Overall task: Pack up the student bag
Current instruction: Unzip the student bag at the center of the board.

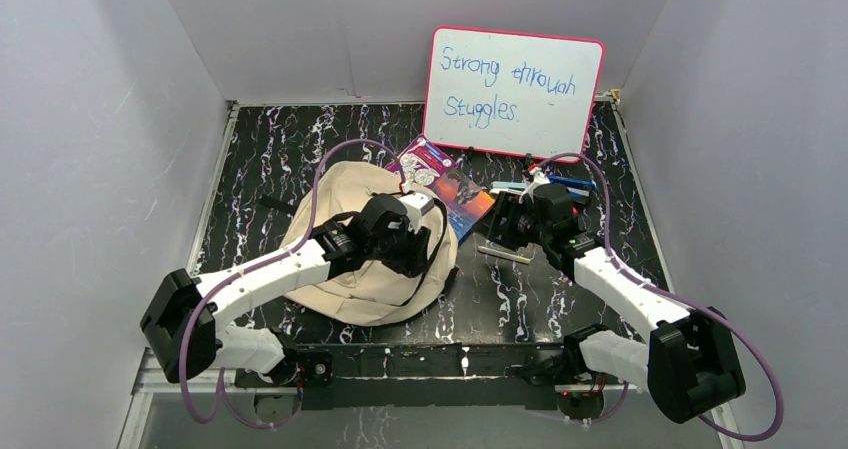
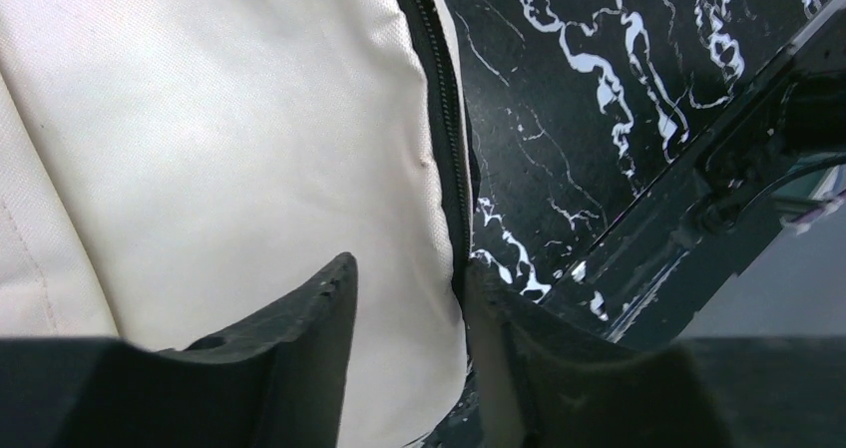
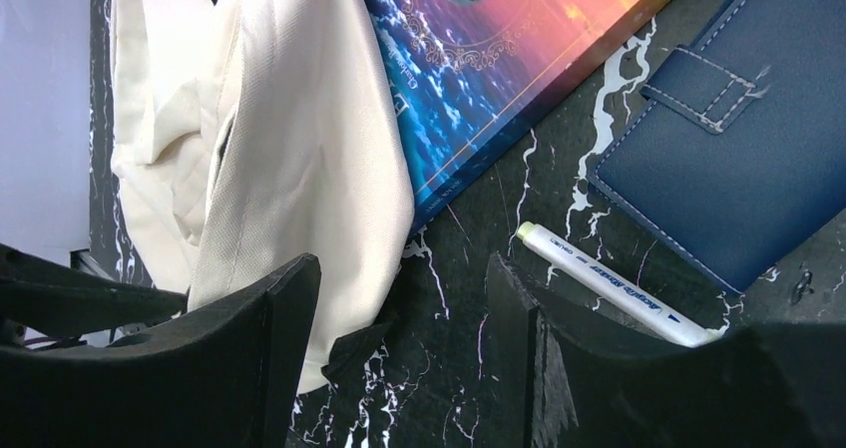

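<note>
The black, white-veined table [image 1: 270, 149] carries the student bag [image 1: 345, 194], a slumped mound of soft cream canvas, with bare tabletop open off its left and near sides. Crowding the bag's right edge lie a glossy book [image 3: 499, 59], a stitched blue notebook [image 3: 748, 139] and a slim white marker [image 3: 609, 283]. The left gripper [image 2: 404, 268] reaches over the bag, jaws parted astride its dark zipper [image 2: 439, 99] edge; the right gripper [image 3: 399, 268] hangs spread and empty just right of the bag.

Bare tabletop [image 3: 461, 268] between bag [image 3: 299, 149] and marker [image 3: 609, 283]
</note>
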